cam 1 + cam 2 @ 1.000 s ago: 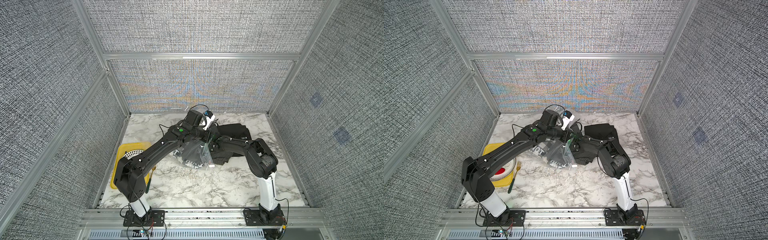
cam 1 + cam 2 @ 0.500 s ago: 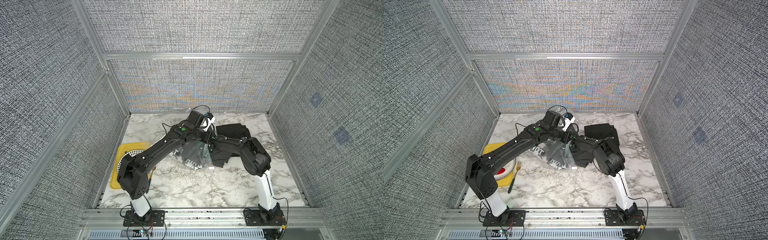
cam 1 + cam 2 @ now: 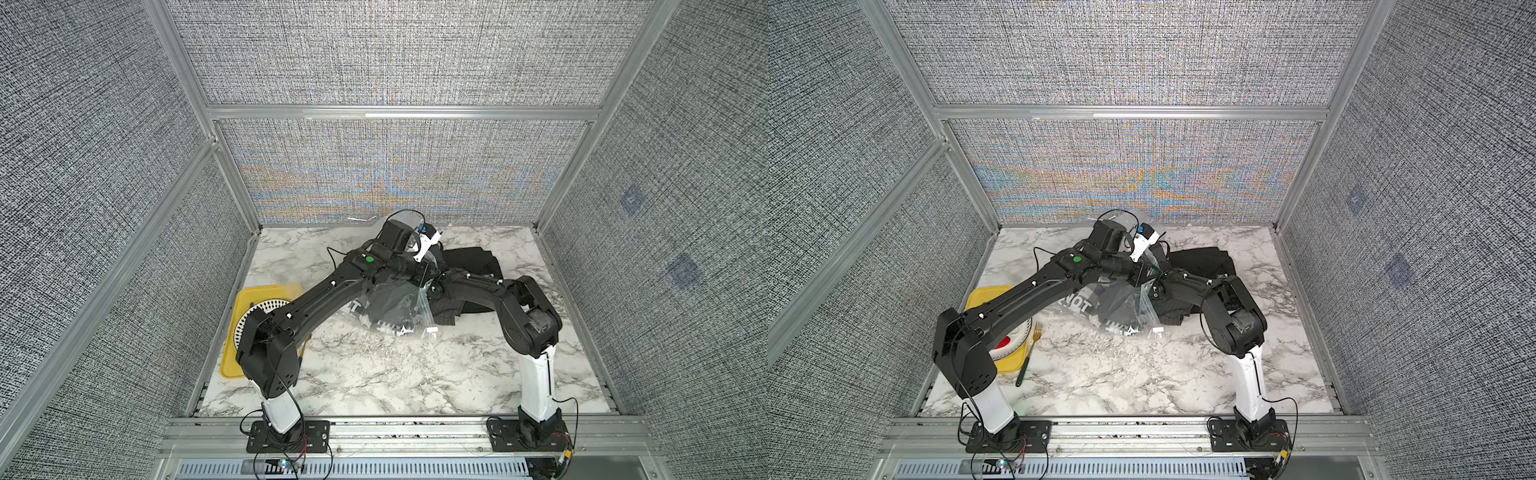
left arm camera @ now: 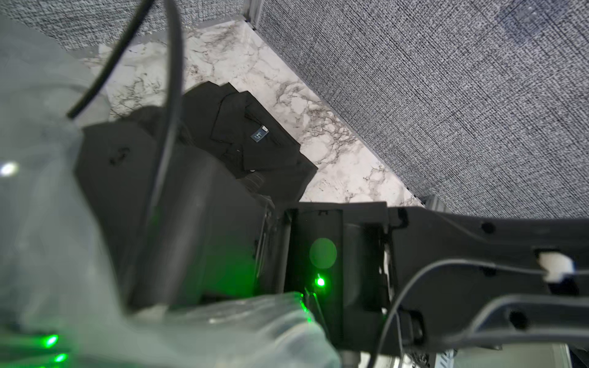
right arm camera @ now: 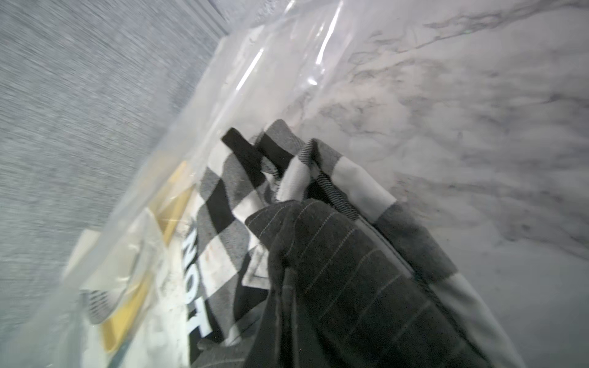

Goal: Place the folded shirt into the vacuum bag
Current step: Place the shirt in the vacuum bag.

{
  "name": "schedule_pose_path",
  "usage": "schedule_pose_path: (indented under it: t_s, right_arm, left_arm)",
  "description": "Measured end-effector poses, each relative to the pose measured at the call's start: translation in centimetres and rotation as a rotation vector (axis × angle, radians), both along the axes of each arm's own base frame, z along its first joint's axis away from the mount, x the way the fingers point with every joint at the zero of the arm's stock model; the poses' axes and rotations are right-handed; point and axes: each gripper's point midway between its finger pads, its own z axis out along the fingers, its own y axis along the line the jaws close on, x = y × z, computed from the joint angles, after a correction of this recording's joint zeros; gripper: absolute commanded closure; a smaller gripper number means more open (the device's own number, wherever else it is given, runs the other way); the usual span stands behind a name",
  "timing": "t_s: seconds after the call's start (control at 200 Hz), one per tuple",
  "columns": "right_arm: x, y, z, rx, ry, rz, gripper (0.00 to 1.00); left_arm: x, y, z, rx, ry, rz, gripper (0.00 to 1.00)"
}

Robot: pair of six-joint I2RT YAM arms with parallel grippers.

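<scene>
Nearest, at the left of the white marble tabletop (image 3: 395,374), sit a yellow plastic tray (image 3: 232,353) and a gold fork with a green handle (image 3: 1029,355). Mid-table lies the clear, crinkly vacuum bag (image 3: 399,309), its mouth facing right. The left gripper (image 3: 415,253) is clamped on the bag's raised upper lip. The right gripper (image 3: 430,289) reaches into the mouth, closed, seemingly on a fold of the dark grey pinstriped shirt (image 5: 350,270); cloth hides its fingers.

That shirt is partly inside. Both top views show its tail outside, which the right wrist view misses. Only that view shows a black-and-white plaid shirt (image 5: 229,220) deeper in. Farthest right, a black folded collared shirt (image 4: 255,140) lies outside the bag; only the left wrist view shows its label.

The cloth should be light and limp, so grip through stacked folds. The film looks slippery and would sag unheld.
</scene>
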Motion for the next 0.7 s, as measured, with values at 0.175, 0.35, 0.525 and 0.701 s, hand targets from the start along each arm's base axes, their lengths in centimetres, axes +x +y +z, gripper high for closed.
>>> schedule_pose_path:
  t_s: [0.175, 0.35, 0.525, 0.701]
  right_arm:
    - [0.0, 1.9, 2.7, 0.262, 0.048, 0.060, 1.00]
    - [1.6, 3.0, 3.3, 0.461, 0.105, 0.055, 1.00]
    - [3.8, 3.1, 1.3, 0.538, 0.191, -0.035, 1.00]
    - [6.0, 3.0, -0.2, 0.561, 0.243, -0.130, 1.00]
  left_arm:
    - [-0.7, -0.5, -0.7, -0.004, 0.040, -0.032, 1.00]
    - [-1.2, -1.0, -1.3, 0.007, 0.065, -0.043, 1.00]
    - [-2.2, -1.6, -1.4, 0.002, 0.083, -0.073, 1.00]
    - [-2.6, -1.8, -1.3, -0.003, 0.092, -0.089, 1.00]
